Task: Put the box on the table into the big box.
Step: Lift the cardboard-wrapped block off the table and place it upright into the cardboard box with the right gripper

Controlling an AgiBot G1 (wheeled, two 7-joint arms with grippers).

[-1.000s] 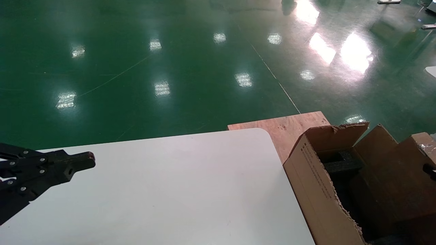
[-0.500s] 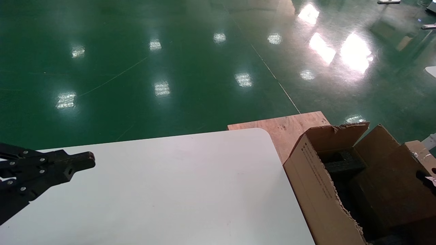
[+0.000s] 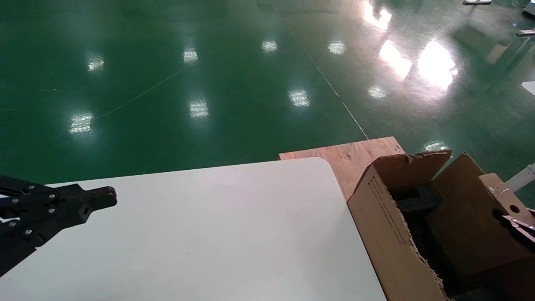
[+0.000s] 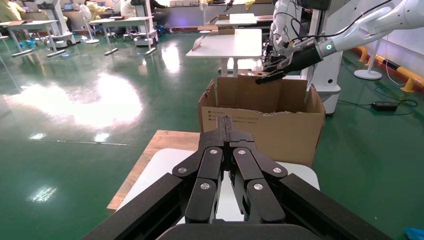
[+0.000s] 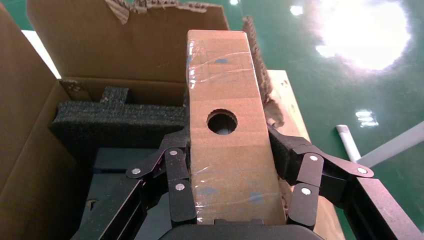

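Note:
The box (image 5: 225,150), flat brown cardboard with a round hole in its narrow side, is clamped between the fingers of my right gripper (image 5: 227,137), which is shut on it. In the head view the box (image 3: 468,225) hangs tilted, mostly down inside the big box (image 3: 388,225), with the right gripper (image 3: 518,223) at the frame's right edge. Black foam (image 5: 115,122) lies inside the big box under the held box. My left gripper (image 3: 110,196) hovers shut over the left part of the white table (image 3: 234,234), holding nothing.
A brown plywood board (image 3: 351,154) lies beyond the table's far right corner, beside the big box. The big box's torn flaps (image 3: 418,161) stand up round its opening. Shiny green floor (image 3: 209,83) stretches beyond the table.
My right gripper has brought the box down and to the left into the big box's opening, and its round hole now shows in the head view. The left arm has not moved.

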